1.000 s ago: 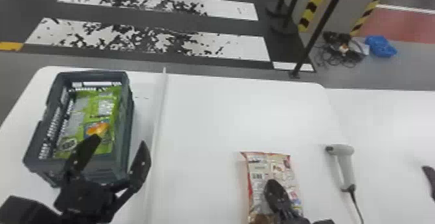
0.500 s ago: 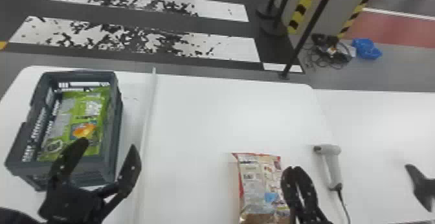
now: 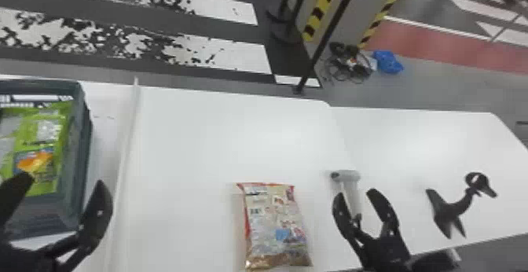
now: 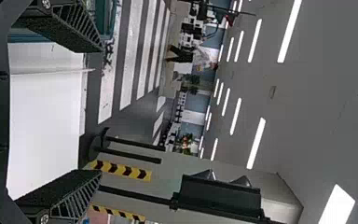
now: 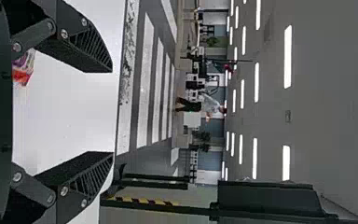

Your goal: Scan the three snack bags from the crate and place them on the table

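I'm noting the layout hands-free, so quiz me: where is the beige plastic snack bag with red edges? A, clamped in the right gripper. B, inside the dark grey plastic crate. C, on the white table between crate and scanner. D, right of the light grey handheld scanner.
C: the bag lies on the table, with the crate to its left and the scanner to its right.

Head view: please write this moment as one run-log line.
left gripper: open, near crate | right gripper: open, near scanner | red-edged bag: on table | green bag: in crate
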Robot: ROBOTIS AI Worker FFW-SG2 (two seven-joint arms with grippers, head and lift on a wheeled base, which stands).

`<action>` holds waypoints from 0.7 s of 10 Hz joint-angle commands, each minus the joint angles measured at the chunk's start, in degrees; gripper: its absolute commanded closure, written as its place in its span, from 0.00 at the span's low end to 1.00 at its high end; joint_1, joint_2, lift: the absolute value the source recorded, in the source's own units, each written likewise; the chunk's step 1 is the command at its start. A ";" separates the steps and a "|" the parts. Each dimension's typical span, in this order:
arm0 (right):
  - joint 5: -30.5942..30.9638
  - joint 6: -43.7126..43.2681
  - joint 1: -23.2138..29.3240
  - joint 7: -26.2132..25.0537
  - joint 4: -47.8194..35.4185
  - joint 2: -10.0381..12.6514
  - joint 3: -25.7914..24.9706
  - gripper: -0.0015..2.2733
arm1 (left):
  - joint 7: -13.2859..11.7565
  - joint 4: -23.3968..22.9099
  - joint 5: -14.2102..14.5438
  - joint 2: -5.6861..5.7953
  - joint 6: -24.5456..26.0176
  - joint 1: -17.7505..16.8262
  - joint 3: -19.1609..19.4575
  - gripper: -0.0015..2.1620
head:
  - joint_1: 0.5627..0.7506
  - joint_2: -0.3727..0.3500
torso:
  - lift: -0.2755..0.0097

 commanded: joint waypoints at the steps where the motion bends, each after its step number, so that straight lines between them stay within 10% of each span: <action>1: -0.83 5.38 -2.63 2.34 3.25 -1.88 -4.07 0.02 | -0.09 -0.10 0.02 0.21 -1.14 0.67 0.20 0.03 | 0.70 0.03 | 0.84; 7: 2.60 23.83 -12.04 12.19 13.18 -7.33 -6.36 0.02 | -0.18 -0.01 -0.16 0.30 -1.85 1.38 -1.47 0.03 | 0.70 0.03 | 0.84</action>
